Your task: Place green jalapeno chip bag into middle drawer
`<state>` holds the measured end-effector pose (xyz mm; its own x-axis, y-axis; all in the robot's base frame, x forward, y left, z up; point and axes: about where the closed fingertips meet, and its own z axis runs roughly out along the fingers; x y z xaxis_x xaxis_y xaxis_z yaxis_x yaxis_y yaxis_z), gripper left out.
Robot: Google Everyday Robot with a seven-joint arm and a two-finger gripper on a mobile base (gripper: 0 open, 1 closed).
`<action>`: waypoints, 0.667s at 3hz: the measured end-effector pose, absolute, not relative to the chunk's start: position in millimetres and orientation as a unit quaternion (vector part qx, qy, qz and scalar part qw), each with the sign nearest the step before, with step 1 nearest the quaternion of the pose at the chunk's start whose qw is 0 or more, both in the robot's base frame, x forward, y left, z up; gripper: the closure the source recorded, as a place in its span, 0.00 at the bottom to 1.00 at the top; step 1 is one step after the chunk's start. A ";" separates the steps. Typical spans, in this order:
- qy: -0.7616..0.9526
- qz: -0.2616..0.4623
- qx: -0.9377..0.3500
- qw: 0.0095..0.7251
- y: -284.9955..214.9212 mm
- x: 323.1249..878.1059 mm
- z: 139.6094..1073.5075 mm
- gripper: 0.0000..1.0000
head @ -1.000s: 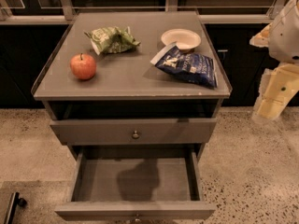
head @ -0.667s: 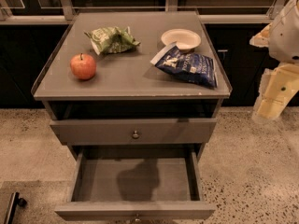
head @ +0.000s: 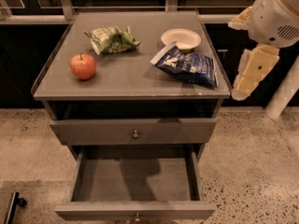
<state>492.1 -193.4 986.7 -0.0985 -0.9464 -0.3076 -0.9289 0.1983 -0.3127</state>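
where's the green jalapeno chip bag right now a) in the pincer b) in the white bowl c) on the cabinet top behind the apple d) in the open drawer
c: the green jalapeno chip bag lies on the cabinet top just behind the apple, while the pincer hangs off the cabinet's right side, apart from it.

Green jalapeno chip bag (head: 112,39) of crumpled glossy foil, middle drawer (head: 135,178) matt grey with smooth floor, tabletop (head: 126,76) smooth with slight sheen, apple (head: 83,66) waxy, blue chip bag (head: 187,66) shiny foil, bowl (head: 181,38) matt white, pincer (head: 243,88) cream matt plastic, hanging right of tabletop.
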 end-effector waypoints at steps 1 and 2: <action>0.709 0.008 -0.659 0.250 -165.9 537.3 984.9 0.00; 0.690 0.024 -0.674 0.262 -136.8 586.1 977.2 0.00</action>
<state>586.1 -136.8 977.2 0.0454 -0.9181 -0.3937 -0.9428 0.0909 -0.3206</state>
